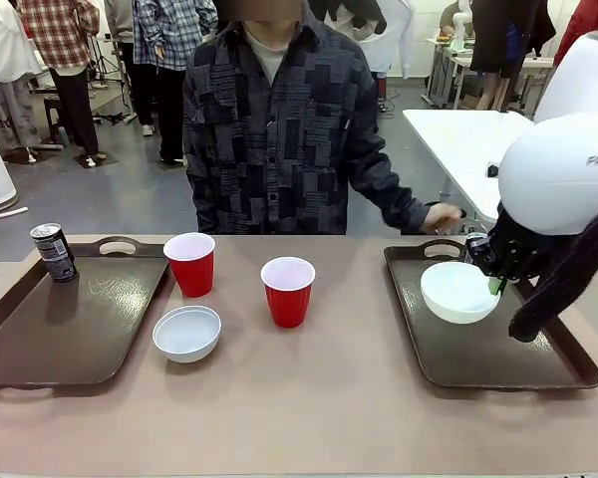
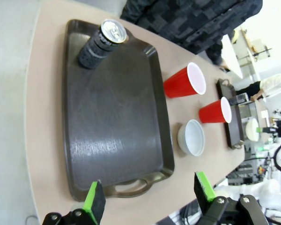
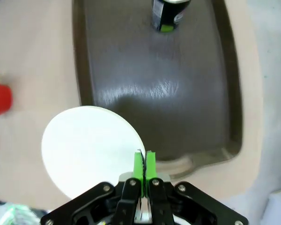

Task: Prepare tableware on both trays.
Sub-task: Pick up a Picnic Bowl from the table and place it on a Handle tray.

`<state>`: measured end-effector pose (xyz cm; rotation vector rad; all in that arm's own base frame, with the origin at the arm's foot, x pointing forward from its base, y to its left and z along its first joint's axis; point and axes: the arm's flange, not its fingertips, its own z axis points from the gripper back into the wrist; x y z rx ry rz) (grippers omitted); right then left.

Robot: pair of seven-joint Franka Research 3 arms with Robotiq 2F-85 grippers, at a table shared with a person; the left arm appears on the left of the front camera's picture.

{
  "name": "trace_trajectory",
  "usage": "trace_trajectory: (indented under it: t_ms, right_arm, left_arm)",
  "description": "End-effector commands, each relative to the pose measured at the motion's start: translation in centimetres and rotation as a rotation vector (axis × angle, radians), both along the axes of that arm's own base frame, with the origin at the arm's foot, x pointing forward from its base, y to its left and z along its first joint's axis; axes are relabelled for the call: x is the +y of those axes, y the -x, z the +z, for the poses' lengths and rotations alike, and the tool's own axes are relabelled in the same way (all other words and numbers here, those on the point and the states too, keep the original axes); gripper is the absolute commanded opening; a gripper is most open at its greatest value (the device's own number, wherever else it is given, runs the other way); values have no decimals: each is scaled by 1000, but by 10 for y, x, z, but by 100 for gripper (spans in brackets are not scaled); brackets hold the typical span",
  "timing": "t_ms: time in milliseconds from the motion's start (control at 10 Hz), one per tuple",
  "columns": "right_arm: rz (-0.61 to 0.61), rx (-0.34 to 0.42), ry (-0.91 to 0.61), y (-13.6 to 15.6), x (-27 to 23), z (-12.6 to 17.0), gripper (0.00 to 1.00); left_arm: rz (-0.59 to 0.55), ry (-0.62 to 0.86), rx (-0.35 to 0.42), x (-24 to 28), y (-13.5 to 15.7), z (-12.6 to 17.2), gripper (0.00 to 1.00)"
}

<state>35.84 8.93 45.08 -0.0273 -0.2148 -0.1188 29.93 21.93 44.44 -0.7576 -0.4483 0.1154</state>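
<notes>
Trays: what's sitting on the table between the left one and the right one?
The front view shows the far red cup, the near red cup and a white bowl there.

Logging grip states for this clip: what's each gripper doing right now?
Left gripper: open, holding nothing.
Right gripper: shut on the rim of a white bowl.

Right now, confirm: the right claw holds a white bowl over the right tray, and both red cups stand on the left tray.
Wrong: the front view shows the left red cup and the right red cup on the tabletop, not on the left tray. The rest holds.
</notes>
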Motion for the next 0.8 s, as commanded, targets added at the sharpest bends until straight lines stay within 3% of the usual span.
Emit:
trace_trajectory:
  t_ms: [0,300,400,500,700]
  right_arm:
    - [31,-22,16,-1,-22,-81,3]
    - [100,-14,5,-10,-24,-111,3]
    - [71,-16,7,-1,-23,-101,3]
    - [73,5,-8,-53,-9,-87,3]
    - [86,17,-9,-57,-7,-95,3]
  left_arm:
    - [-1,14,-13,1,0,0,100]
    - [-1,14,-13,1,0,0,100]
    - [-1,14,-13,1,0,0,100]
    - [-1,14,-13,1,0,0,100]
    - [-1,14,-13,1,0,0,100]
